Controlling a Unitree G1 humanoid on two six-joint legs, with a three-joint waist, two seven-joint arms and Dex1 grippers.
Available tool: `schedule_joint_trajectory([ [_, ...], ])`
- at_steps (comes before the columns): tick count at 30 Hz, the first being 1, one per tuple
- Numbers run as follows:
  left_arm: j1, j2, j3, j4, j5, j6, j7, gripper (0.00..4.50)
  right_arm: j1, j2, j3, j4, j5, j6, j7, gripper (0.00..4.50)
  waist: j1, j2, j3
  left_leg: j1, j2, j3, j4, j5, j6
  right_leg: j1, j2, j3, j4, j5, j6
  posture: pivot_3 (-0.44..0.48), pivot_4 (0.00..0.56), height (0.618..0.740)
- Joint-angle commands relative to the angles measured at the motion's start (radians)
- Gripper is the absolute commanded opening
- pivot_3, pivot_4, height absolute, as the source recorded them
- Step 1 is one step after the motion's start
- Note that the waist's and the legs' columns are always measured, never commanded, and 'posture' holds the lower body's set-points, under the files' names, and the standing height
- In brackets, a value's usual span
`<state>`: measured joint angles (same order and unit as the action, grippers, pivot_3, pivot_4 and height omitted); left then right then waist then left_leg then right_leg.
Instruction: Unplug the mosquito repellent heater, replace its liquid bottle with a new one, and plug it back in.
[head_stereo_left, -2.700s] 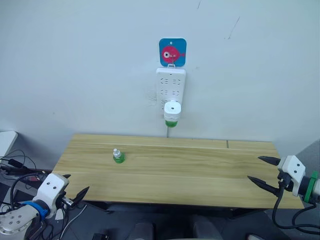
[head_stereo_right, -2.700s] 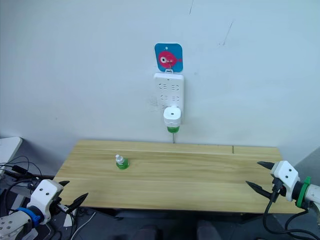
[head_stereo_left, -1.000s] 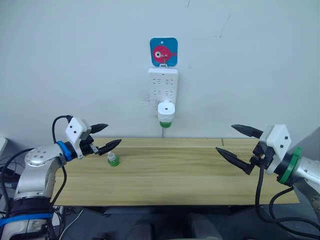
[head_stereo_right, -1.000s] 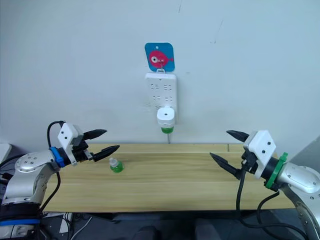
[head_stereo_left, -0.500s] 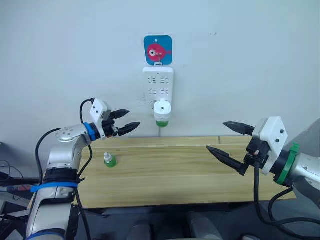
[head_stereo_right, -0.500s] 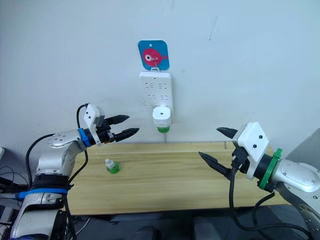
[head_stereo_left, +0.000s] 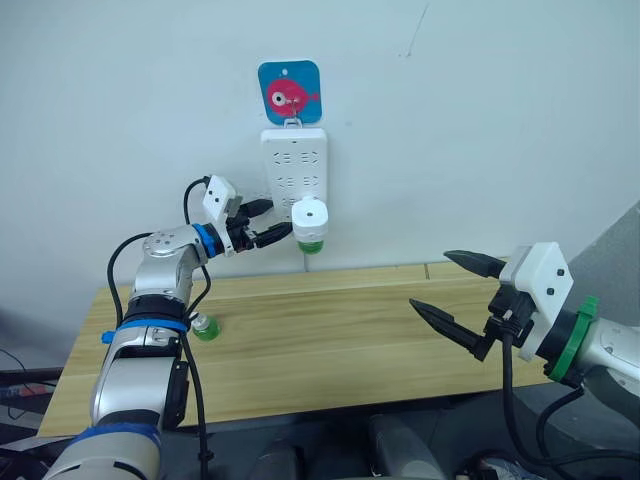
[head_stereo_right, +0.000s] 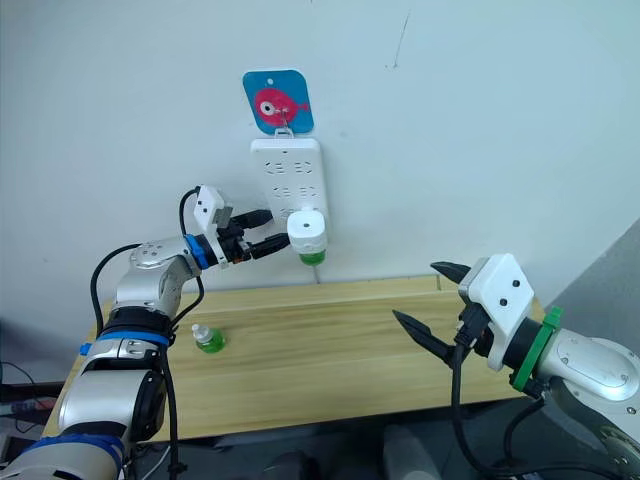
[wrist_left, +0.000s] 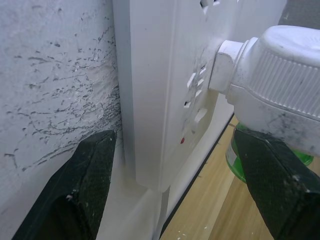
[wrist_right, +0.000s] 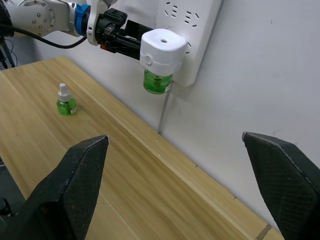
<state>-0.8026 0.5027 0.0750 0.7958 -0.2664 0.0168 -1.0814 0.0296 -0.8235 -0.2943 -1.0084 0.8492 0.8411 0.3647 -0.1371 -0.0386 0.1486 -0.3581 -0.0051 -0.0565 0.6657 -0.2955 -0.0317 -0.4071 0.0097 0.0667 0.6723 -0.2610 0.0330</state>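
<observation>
The white mosquito repellent heater (head_stereo_left: 311, 214) is plugged into the wall power strip (head_stereo_left: 296, 160), with a green liquid bottle (head_stereo_left: 312, 245) screwed in beneath it. A second small green bottle (head_stereo_left: 205, 326) stands on the wooden table (head_stereo_left: 330, 340) at the left. My left gripper (head_stereo_left: 275, 220) is open just left of the heater, its fingertips right at the heater's side. In the left wrist view the strip's lower end sits between the fingers (wrist_left: 85, 185). My right gripper (head_stereo_left: 432, 282) hangs open over the table's right part, nothing in it.
A blue card with a pink fish (head_stereo_left: 289, 92) hangs above the strip. The strip's cord (wrist_right: 163, 112) drops behind the table's back edge. The table stands against a white wall.
My left arm has risen from beside the table bottle up to the heater on the strip. The right gripper has stayed over the table's right part. The camera has shifted.
</observation>
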Motion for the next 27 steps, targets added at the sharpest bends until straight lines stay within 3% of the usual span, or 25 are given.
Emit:
schedule_joint_trajectory([
  [1,-0.055,-0.008,-0.001,-0.003,-0.001,-0.023,-0.037,3.92,0.007,-0.014,-0.029,-0.038,0.024,-0.011,-0.015,4.50,-0.002,0.000,0.002,0.000,0.000,0.000,0.000,0.000,0.000,0.000,0.000,0.000,0.000,0.000,0.000,-0.274,0.153,0.740],
  [13,-0.109,-0.012,-0.014,0.003,0.014,-0.037,-0.113,3.92,0.014,-0.025,-0.025,-0.039,0.054,-0.030,-0.031,4.50,-0.008,0.000,0.004,-0.006,0.000,-0.002,-0.001,0.000,0.000,-0.002,0.000,-0.002,-0.008,0.001,0.002,-0.274,0.152,0.740],
  [16,-0.110,-0.011,-0.015,0.005,0.011,-0.036,-0.130,3.39,-0.005,-0.018,-0.007,-0.027,0.045,-0.033,-0.038,4.50,-0.008,0.000,0.004,-0.006,0.000,-0.004,-0.001,-0.001,0.001,-0.002,-0.001,-0.001,-0.009,0.002,0.003,-0.273,0.151,0.740],
  [23,-0.112,-0.026,-0.020,-0.003,0.013,-0.031,-0.132,1.28,-0.136,0.035,0.103,0.008,0.024,-0.011,-0.117,4.50,-0.009,0.001,0.005,-0.006,-0.001,-0.007,-0.001,-0.001,0.002,-0.001,-0.001,-0.002,-0.009,0.002,0.003,-0.273,0.151,0.740],
  [27,-0.103,-0.031,-0.022,-0.018,0.010,-0.020,-0.134,1.28,-0.257,0.087,0.206,0.044,-0.007,0.079,-0.241,4.50,-0.008,0.002,0.005,-0.006,-0.001,-0.008,0.000,-0.001,0.002,-0.001,-0.002,-0.002,-0.009,0.002,0.003,-0.273,0.151,0.740],
])
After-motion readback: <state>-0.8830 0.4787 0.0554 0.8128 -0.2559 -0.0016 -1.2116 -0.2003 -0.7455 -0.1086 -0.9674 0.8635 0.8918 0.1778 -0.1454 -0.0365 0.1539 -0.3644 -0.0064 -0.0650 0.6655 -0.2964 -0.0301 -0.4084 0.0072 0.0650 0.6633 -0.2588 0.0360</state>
